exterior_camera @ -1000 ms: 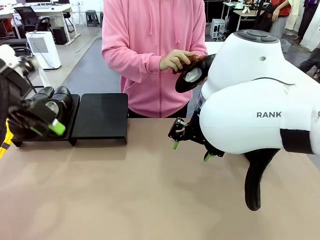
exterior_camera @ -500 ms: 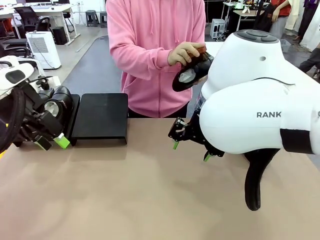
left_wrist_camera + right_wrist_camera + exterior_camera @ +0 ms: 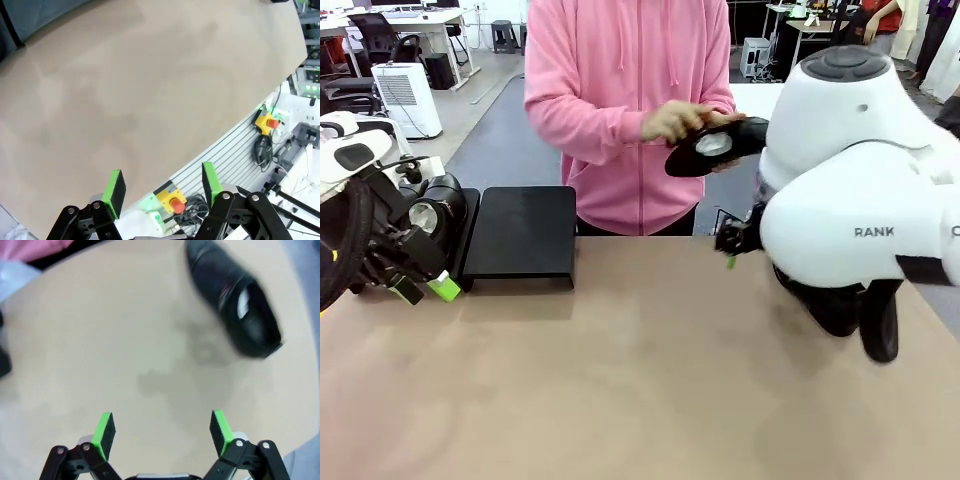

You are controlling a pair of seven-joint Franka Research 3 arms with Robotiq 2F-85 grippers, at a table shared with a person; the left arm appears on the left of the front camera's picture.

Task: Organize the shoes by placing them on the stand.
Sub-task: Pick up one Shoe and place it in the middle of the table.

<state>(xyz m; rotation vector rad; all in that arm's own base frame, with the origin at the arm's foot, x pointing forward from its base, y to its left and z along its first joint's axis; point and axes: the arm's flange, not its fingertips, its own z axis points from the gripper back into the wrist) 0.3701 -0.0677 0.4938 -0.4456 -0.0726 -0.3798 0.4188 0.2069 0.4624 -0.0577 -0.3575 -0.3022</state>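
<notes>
Currently, item by item:

1. Stand (image 3: 525, 235): two low matte-black platforms side by side at the far left of the counter (image 3: 650, 380). The right platform is bare on top. The left one carries footwear.
2. Stand shoes (image 3: 442, 205): glossy black, on the left platform. One shows pale stuffing in its opening. A second, just beside it, is largely hidden behind the left arm.
3. Held shoe (image 3: 705, 152): glossy black with pale stuffing, tilted and in the air at chest height. It is gripped by the person's hand (image 3: 670, 122). The person wears a pink hoodie and stands at the far side of the counter.
4. Blurred shoe (image 3: 235, 305): black, seen in the right wrist view at upper right, against the tan counter. Whether it lies flat cannot be told.
5. Left end effector (image 3: 425, 289): raised, just in front of the left platform's near edge. In the left wrist view its green pads (image 3: 115, 192) stand wide apart with nothing between them. Beyond them are bare counter and a yellow box with a red button (image 3: 172, 201) past the counter edge.
6. Right end effector (image 3: 162, 432): jaws wide, nothing held, looking down on bare counter. In the front view the white arm hides most of it. It sits below the held shoe and apart from it.
</notes>
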